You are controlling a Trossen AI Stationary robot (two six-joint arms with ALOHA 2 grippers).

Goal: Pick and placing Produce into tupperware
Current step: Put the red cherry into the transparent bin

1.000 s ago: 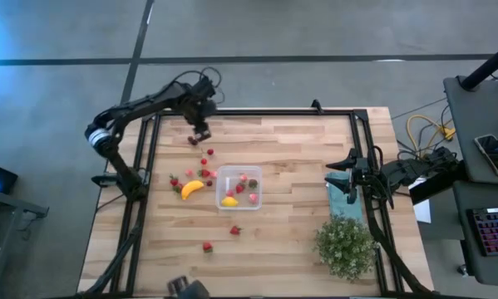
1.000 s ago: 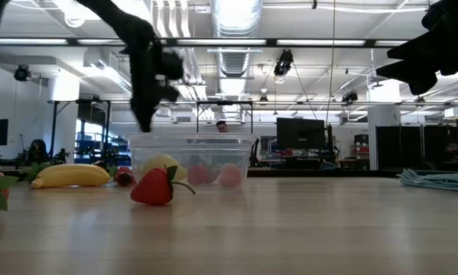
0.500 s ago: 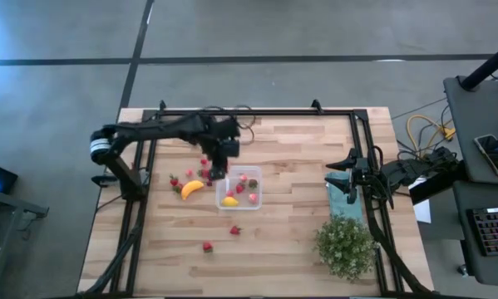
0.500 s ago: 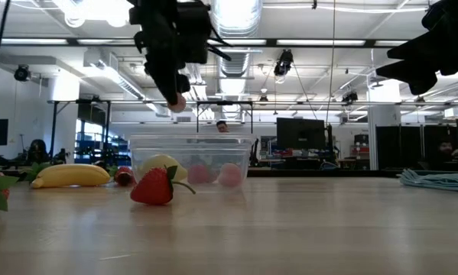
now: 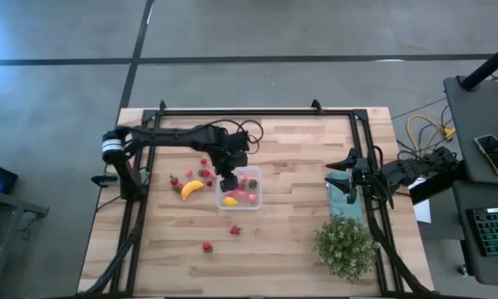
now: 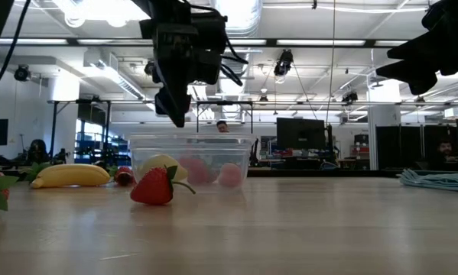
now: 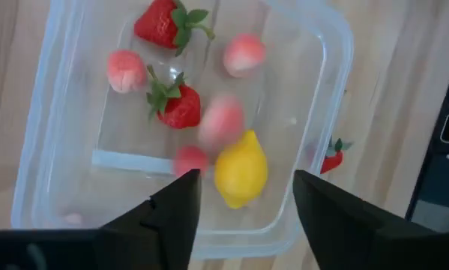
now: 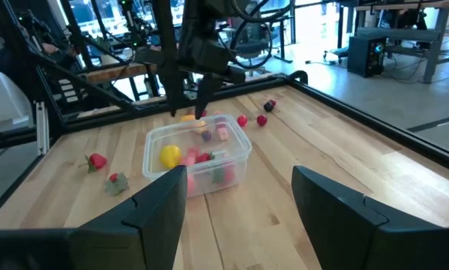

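Wooden table [image 5: 298,208] carries the tupperware [image 5: 239,188], with the left hand [image 5: 229,178] hovering above its rim, fingers parted and empty, a blurred pink berry [image 7: 223,122] dropping inside; keep the release centred over the tupperware. Earlier the left hand gripped this berry beside the tupperware. The right hand [image 5: 349,176] waits open, well apart from the tupperware.

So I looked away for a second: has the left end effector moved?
Yes. The left end effector moved from the table's far edge to over the tupperware.

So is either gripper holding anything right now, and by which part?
Nothing is held. The left gripper is open above the tupperware; the right gripper is open and empty.
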